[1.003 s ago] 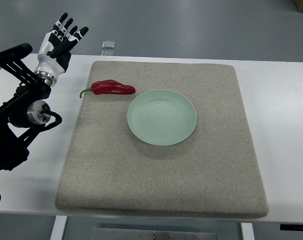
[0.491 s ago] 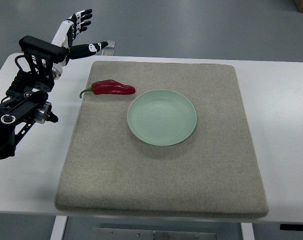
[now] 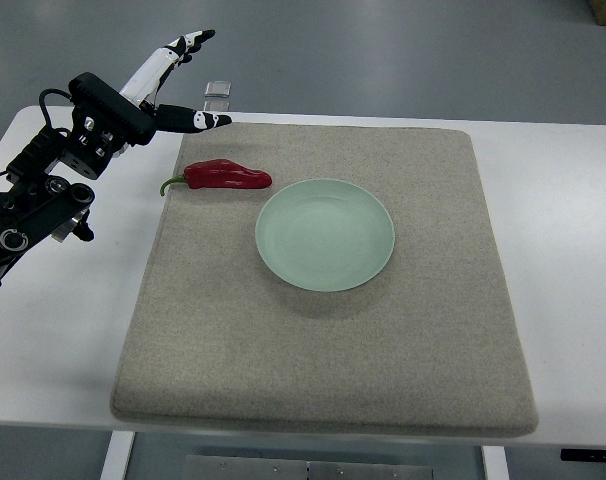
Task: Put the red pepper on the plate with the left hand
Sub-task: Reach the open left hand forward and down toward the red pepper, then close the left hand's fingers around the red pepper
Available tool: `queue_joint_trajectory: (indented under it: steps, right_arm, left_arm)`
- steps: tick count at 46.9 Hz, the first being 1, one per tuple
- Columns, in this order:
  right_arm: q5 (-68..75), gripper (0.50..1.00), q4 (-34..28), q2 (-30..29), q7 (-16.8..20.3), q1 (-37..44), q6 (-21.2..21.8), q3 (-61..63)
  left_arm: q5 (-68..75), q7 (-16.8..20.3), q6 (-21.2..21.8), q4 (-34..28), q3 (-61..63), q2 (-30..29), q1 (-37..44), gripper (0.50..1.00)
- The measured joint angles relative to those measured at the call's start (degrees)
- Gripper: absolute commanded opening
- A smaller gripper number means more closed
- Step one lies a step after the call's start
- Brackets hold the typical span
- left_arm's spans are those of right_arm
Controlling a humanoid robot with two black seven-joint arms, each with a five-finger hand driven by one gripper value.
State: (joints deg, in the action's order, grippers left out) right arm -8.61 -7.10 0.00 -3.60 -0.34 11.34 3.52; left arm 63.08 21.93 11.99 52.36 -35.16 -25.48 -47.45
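A red pepper (image 3: 226, 176) lies on its side near the far left corner of a grey felt mat (image 3: 323, 340), its green stem (image 3: 171, 183) pointing left toward the mat's edge. Its right end sits just beside the far left rim of a pale green plate (image 3: 325, 234), which rests near the middle of the mat and holds nothing. The mat covers most of a white table (image 3: 573, 250).

The left hand (image 3: 173, 85) hangs above the far left corner of the table, to the far left of the pepper and not touching it. Its fingers (image 3: 188, 42) are spread and straight, pointing away to the far right, with the thumb (image 3: 198, 120) stretched out toward the mat; it holds nothing. The black arm (image 3: 48, 190) enters from the left edge. A small clear object (image 3: 218, 90) sits at the table's far edge, just beyond the mat.
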Motion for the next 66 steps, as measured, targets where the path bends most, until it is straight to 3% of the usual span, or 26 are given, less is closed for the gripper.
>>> queue_joint_trajectory:
  steps: [16,33,47,66]
  right_arm:
    - [0.0,0.932,0.0,0.0,0.0,0.0,0.0,0.0]
    - [0.0,0.932,0.0,0.0,0.0,0.0,0.0,0.0]
    - [0.0,0.932,0.0,0.0,0.0,0.0,0.0,0.0]
    - [0.0,0.932,0.0,0.0,0.0,0.0,0.0,0.0]
  left_arm:
    - [16.7,-1.7,0.6,-1.8,0.1,0.2,0.3,0.975]
    - [19.2,-2.6,-0.5,-2.6,4.7,0.2,0.0,0.984]
    - [19.6,-8.4,-0.6,-3.5,8.0,0.0,-1.1,0.956]
    - [19.6,-9.4,-0.6,-5.0,9.8,0.1,-1.9,0.9]
